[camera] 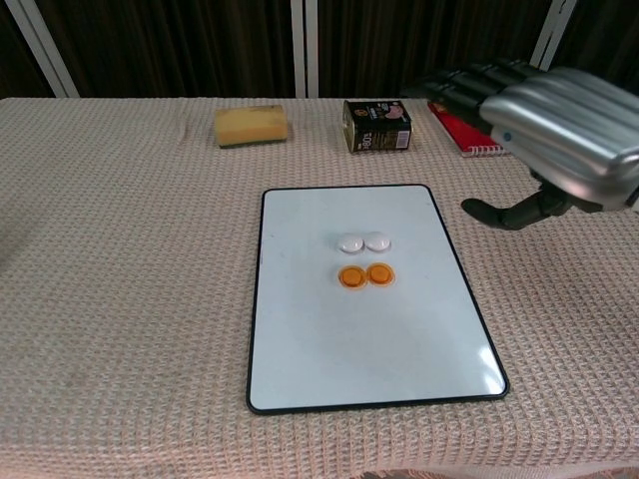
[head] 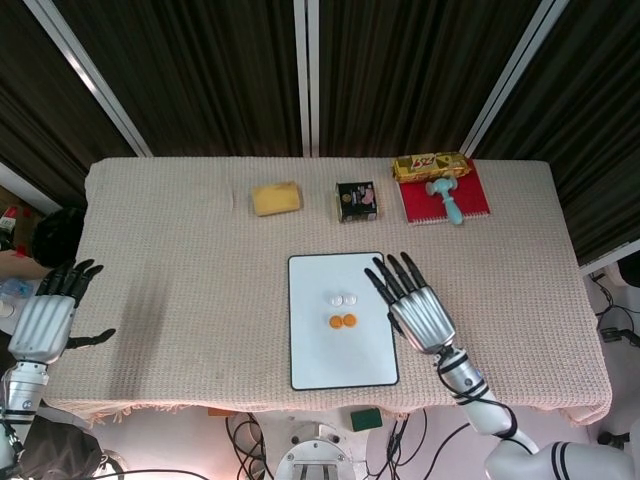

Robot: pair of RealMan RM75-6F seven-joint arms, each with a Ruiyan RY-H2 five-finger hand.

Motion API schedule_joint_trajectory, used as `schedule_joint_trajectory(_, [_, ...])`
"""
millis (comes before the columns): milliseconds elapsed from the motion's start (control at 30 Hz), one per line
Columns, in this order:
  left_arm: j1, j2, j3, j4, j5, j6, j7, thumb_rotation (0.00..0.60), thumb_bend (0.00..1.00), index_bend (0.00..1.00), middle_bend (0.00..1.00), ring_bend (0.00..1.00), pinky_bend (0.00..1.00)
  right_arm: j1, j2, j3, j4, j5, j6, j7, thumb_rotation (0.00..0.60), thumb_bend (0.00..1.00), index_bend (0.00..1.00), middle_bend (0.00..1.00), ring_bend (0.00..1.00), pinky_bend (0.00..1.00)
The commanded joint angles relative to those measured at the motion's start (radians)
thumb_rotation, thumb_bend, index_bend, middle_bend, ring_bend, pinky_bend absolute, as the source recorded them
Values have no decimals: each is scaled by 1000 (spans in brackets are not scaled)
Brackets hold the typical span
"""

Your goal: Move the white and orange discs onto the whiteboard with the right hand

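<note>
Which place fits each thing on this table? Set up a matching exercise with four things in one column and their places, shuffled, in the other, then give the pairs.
Things
1. white discs
2. orange discs
3. yellow sponge
4. right hand

Places
A. on the cloth, far side, left of the dark tin
B. on the whiteboard, the row nearer the robot
C. off the whiteboard, beside its right edge, holding nothing
D. on the whiteboard, the farther row

Pairs: 1-D, 2-B, 3-A, 4-C
</note>
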Motion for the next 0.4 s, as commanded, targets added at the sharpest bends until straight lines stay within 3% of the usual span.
schedule_joint_trajectory(33, [2, -1, 1, -3, 6, 7, 5, 509, 39, 130, 86, 0, 106, -150, 90, -14, 30, 32, 153, 107, 600, 275, 0, 0, 0, 0])
schedule_joint_trajectory(200, [6, -1, 3, -12, 16, 20, 14, 511, 38, 130, 86, 0, 106, -280, 179, -12, -11, 168, 213, 204, 600, 269, 0, 0, 0, 0])
schedule_joint_trajectory(400, [9, -3, 4, -21, 24, 30, 29, 511, 39, 130, 86, 0, 106, -347, 237, -12, -24, 216, 207, 296, 600, 273, 0, 0, 0, 0])
